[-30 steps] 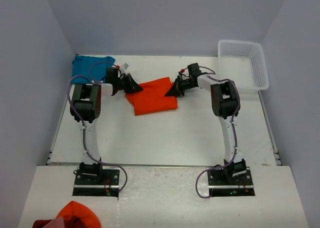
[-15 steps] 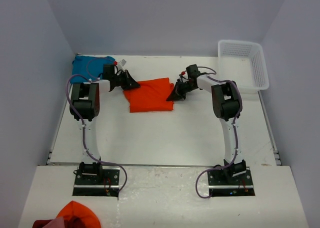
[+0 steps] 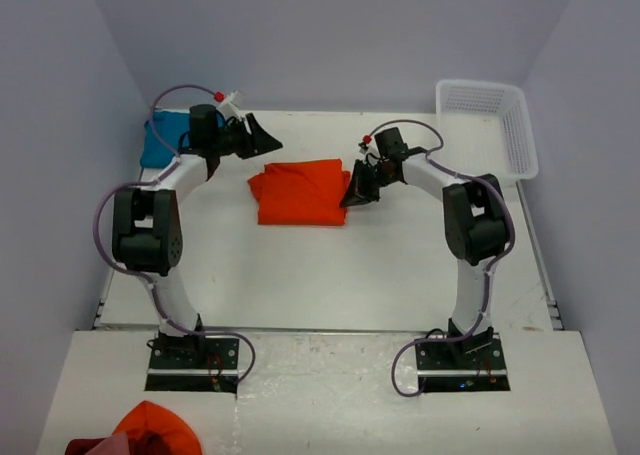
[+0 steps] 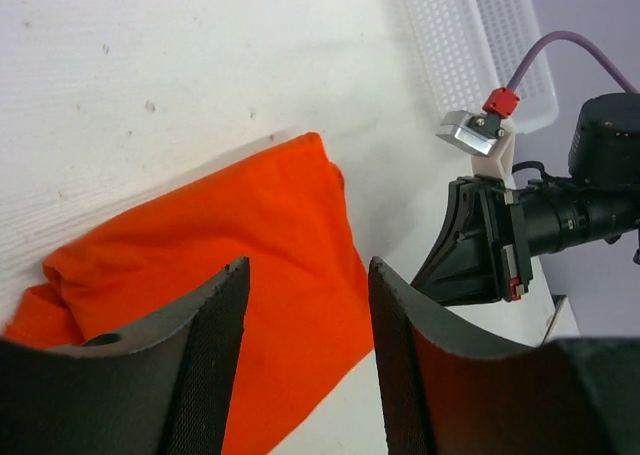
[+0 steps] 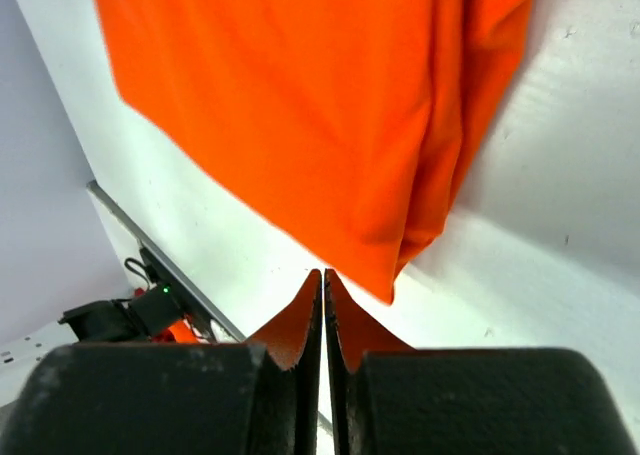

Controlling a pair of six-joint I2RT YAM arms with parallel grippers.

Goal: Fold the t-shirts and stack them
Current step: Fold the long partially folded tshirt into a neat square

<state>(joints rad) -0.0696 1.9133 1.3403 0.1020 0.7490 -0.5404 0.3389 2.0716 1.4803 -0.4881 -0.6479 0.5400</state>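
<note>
- My left gripper point(image 3: 262, 135) hangs over the table point(image 3: 300, 275), jaws spread wide with nothing between them.
- The folded orange t-shirt point(image 3: 300, 193) lies flat just below and ahead of those jaws.
- My right gripper point(image 3: 352, 190) has its jaws pressed together, tips at the shirt's right edge; I can't quite tell whether they nip any cloth.
- The teal-blue t-shirt point(image 3: 157, 147) sits behind my left jaws, partly hidden by that arm.
</note>
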